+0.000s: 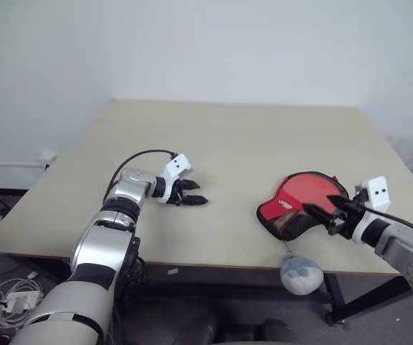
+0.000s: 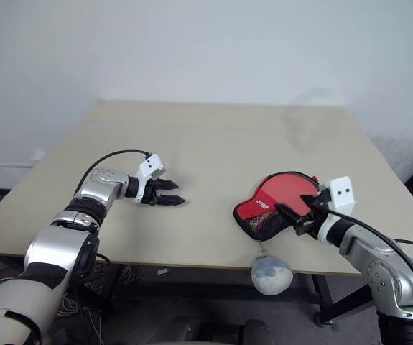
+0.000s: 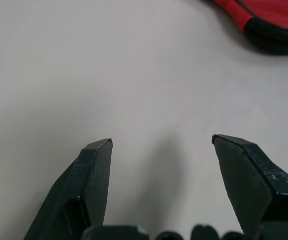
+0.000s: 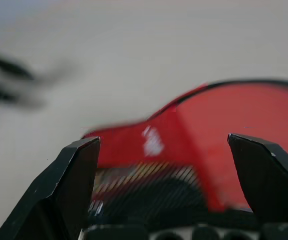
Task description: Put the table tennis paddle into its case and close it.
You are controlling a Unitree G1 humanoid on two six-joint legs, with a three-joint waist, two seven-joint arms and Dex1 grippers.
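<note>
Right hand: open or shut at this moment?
Open. The right hand shows its two black fingers spread wide apart with nothing between them, poised before the red case.

Soft even light, right wrist view blurred

The bench [image 1: 220, 144] looks smooth, matt, pale wood laminate. The case [image 1: 299, 205] is red cloth with black mesh, and its ball [image 1: 301, 274] is grey plush.

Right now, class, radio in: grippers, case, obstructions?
Left gripper open, empty. Right gripper open beside the case. Case on table edge, plush ball dangling. Nothing in the way.
</note>
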